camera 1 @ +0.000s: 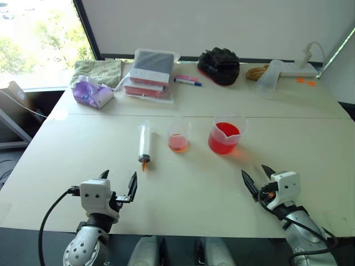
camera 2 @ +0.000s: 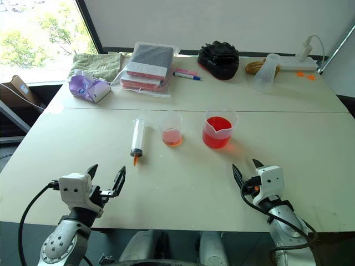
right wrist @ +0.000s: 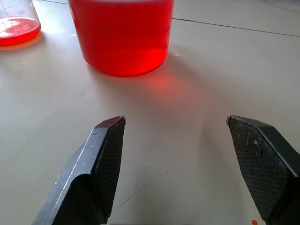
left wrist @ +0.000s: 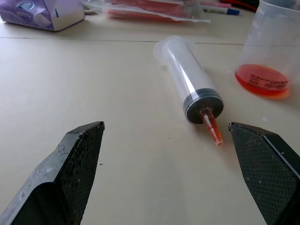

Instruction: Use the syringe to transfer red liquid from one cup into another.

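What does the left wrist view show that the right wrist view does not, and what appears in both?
Left wrist view: the syringe lying on the table, orange tip toward the open left gripper; behind it a purple tissue pack and a marker pen.
Right wrist view: the spouted beaker, deep with red liquid, beyond the open right gripper.
Both: the smaller cup with a thin layer of pink-orange liquid, standing on the pale table.

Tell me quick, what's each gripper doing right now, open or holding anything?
Left gripper: open, empty, facing the syringe lying on the table.
Right gripper: open, empty, facing the spouted beaker.
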`<state>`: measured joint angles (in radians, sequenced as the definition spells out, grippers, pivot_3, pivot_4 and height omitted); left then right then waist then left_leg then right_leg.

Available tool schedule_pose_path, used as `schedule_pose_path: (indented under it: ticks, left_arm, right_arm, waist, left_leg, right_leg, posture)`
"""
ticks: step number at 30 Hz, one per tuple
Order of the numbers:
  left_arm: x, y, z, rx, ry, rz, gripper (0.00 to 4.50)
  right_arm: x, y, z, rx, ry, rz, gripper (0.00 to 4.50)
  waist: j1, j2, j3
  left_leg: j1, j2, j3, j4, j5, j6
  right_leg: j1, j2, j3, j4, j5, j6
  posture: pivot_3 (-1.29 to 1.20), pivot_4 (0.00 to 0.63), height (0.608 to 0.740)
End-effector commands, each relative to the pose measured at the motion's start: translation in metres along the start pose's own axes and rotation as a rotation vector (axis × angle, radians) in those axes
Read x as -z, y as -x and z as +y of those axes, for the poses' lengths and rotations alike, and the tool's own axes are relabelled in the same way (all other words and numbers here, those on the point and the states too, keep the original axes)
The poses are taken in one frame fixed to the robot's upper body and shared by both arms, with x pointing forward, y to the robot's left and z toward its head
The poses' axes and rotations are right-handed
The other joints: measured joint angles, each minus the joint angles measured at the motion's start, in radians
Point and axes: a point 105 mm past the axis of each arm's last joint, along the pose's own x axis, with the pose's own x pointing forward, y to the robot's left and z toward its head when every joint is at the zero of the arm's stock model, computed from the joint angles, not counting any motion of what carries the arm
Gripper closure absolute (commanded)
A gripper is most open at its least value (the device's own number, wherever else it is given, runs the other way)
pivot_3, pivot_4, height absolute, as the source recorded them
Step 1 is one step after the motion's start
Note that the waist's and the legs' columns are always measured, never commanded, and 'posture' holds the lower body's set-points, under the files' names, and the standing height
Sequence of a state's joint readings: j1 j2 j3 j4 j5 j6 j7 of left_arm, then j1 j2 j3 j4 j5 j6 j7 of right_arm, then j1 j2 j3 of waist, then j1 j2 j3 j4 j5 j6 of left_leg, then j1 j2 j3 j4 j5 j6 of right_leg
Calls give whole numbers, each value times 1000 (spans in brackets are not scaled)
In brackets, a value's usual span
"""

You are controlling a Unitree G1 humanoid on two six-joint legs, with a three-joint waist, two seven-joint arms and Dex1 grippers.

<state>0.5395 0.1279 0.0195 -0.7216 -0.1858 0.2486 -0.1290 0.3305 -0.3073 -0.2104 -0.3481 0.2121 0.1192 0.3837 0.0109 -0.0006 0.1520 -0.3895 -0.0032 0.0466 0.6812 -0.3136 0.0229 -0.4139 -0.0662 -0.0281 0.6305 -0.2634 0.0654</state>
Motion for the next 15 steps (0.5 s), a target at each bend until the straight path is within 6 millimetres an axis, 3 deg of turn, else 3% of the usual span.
schedule_pose_path:
  ticks: [1,11,13,15]
  left_arm:
    - [-15,0,-3,8,-11,-56,34]
    - [-22,1,0,66,14,-30,34]
    - [-22,7,0,199,117,39,34]
    - [-24,24,-8,489,193,178,34]
  right_arm:
    - [-11,0,-4,4,20,-45,918]
    - [-17,-5,-1,-16,22,-54,918]
    - [-19,-8,-1,-26,20,-57,918]
    - [-19,-10,1,-47,13,-49,918]
  waist:
    - [0,0,0]
    - [0,0,0]
    - [-2,0,0]
    - [-4,0,0]
  left_leg:
    - [0,0,0,0,0,0]
    - [0,0,0,0,0,0]
    - [0,0,0,0,0,0]
    - [0,1,0,0,0,0]
  right_leg:
    - [0,0,0,0,0,0]
    - [0,0,0,0,0,0]
    - [0,0,0,0,0,0]
    - [-1,0,0,2,0,0]
  posture:
    - [0,150,740]
    - [0,150,740]
    - [0,150,740]
    - [0,150,740]
